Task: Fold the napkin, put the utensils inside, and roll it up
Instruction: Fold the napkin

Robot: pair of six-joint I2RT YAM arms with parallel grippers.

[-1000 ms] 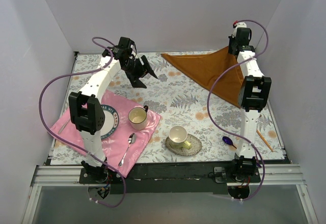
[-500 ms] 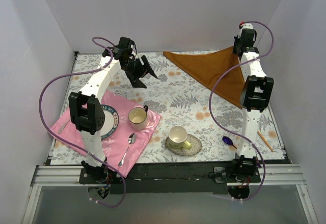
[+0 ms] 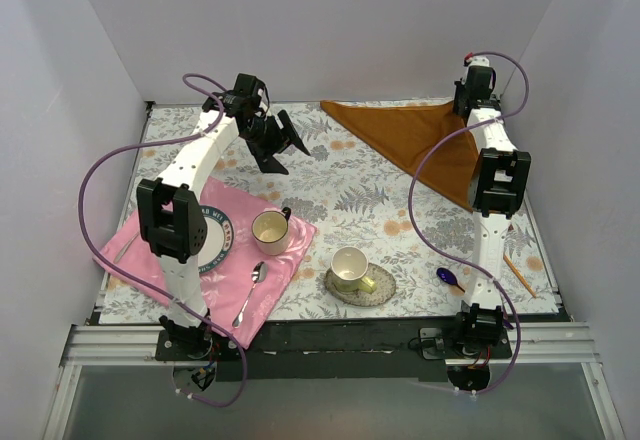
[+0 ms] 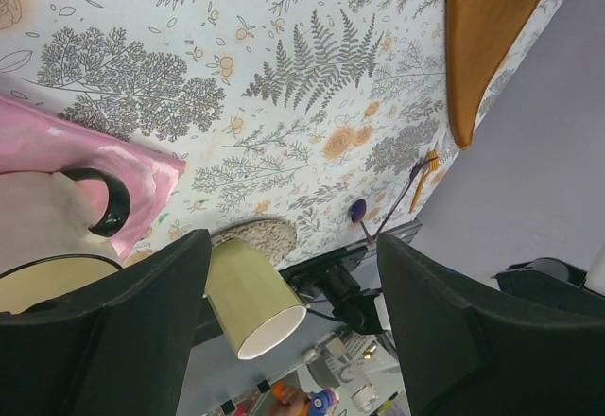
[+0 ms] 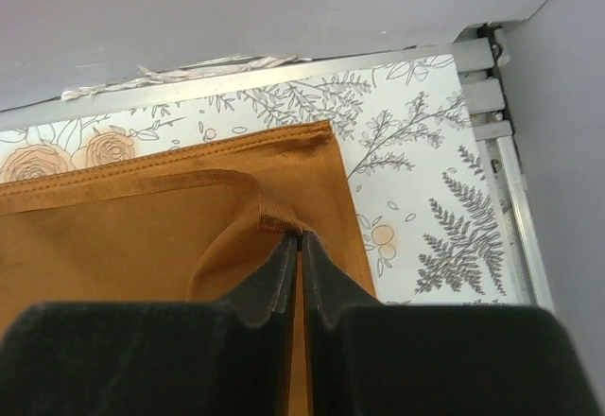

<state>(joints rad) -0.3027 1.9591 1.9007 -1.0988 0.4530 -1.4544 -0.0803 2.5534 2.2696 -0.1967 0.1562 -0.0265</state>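
The rust-orange napkin [image 3: 415, 138] lies folded into a triangle at the back right of the table. My right gripper [image 3: 464, 108] is shut on one corner of the napkin [image 5: 142, 217], pinching the hemmed edge [image 5: 301, 238] and holding that top layer just above the lower layer, near the back right table corner. My left gripper [image 3: 284, 148] is open and empty, hovering over the back middle-left of the table, well left of the napkin [image 4: 487, 19]. The dark blue spoon [image 3: 449, 278] and the orange knife [image 3: 519, 275] lie at the front right. I cannot see the purple fork.
A pink cloth [image 3: 275, 278] at the front left carries a blue-rimmed plate [image 3: 220, 238], a cream cup [image 3: 270, 230] and a silver spoon [image 3: 250, 295]. A green cup [image 3: 349, 266] stands on a saucer [image 3: 380, 286] at front centre. White walls close in the back and sides.
My right gripper has moved down, drawing the held napkin corner with it. The left arm has not moved.
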